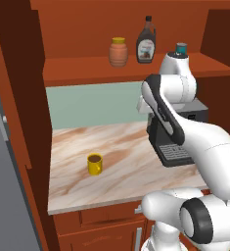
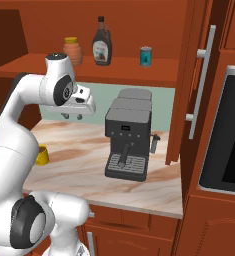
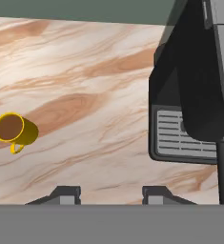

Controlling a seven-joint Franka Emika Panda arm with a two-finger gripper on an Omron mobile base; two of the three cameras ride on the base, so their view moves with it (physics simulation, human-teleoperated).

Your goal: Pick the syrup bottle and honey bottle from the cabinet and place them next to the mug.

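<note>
Hand [image 3: 105,193] hangs empty, fingers apart, above counter [image 3: 85,95]; syrup bottle [image 1: 146,40] label unreadable.

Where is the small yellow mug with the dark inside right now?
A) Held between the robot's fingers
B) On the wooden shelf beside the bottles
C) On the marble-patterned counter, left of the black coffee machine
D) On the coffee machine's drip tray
C: the small yellow mug stands alone on the marble-patterned counter, well left of the black coffee machine, apart from it and untouched.
</note>
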